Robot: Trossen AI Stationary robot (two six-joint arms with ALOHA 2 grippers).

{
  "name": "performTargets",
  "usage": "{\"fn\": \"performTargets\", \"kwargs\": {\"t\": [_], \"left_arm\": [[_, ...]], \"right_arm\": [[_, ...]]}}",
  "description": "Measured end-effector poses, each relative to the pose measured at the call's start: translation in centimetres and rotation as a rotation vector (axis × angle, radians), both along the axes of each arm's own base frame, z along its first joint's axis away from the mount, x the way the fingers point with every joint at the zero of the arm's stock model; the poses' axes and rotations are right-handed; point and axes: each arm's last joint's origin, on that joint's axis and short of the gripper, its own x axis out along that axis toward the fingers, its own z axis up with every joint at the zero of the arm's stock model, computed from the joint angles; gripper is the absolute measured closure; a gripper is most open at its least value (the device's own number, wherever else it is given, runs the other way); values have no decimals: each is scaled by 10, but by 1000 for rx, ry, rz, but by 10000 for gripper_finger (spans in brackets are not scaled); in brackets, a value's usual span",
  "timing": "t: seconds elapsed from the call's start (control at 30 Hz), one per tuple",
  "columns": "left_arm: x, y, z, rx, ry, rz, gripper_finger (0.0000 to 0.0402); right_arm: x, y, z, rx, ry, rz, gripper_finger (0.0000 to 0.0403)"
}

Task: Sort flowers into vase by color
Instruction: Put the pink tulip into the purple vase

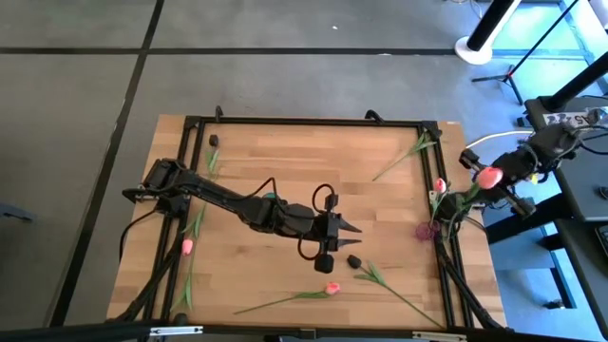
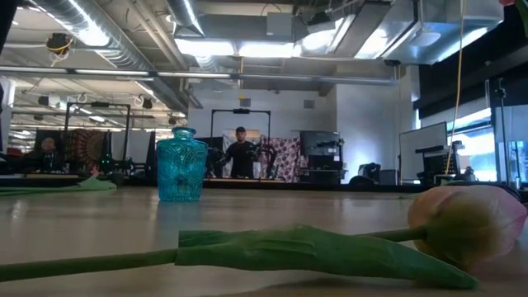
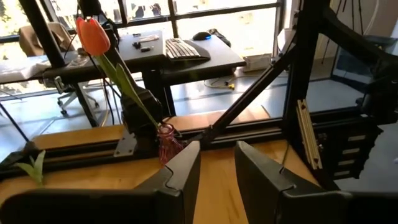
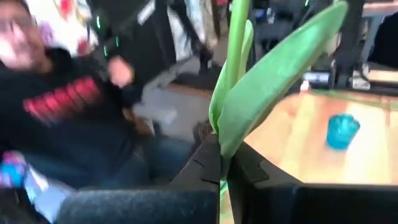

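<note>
Pink tulips: four. Vases: two. Left hand half-open, empty; right hand clamps stem.

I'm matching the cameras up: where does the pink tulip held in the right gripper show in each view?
High view: pink tulip, head just beyond the table's right edge.
Low view: not clearly in it; the tulip lying there is another.
Left wrist view: not clearly in it; the tulip at upper left is another.
Right wrist view: only stem and leaf, above the right gripper.
Shared landmark: purple vase.

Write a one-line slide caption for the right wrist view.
Right gripper shut on a green tulip stem, with the blue vase on the table beyond.
</note>
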Motion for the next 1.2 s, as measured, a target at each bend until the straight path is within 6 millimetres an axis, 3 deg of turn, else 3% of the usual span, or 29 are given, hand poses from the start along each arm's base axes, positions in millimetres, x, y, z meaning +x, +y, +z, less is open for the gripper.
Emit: {"fn": "performTargets", "kwargs": {"t": [0.13, 0.37, 0.73, 1.0, 1.2], "left_arm": [[0, -2, 0, -1, 1, -4, 305], [-1, -5, 0, -7, 1, -10, 305], [-1, -5, 0, -24, 0, 11, 305], [-1, -4, 0, -24, -2, 39, 305], [-1, -6, 0, -15, -3, -21, 305]], "right_arm": [[-3, -1, -19, -151, 104, 62, 400], [-14, -7, -30, -189, -56, 79, 400], [-38, -23, -58, -222, -168, 33, 399], [-39, -25, -76, -204, -141, 0, 398], [-29, -20, -97, -159, -8, -57, 382]]}}
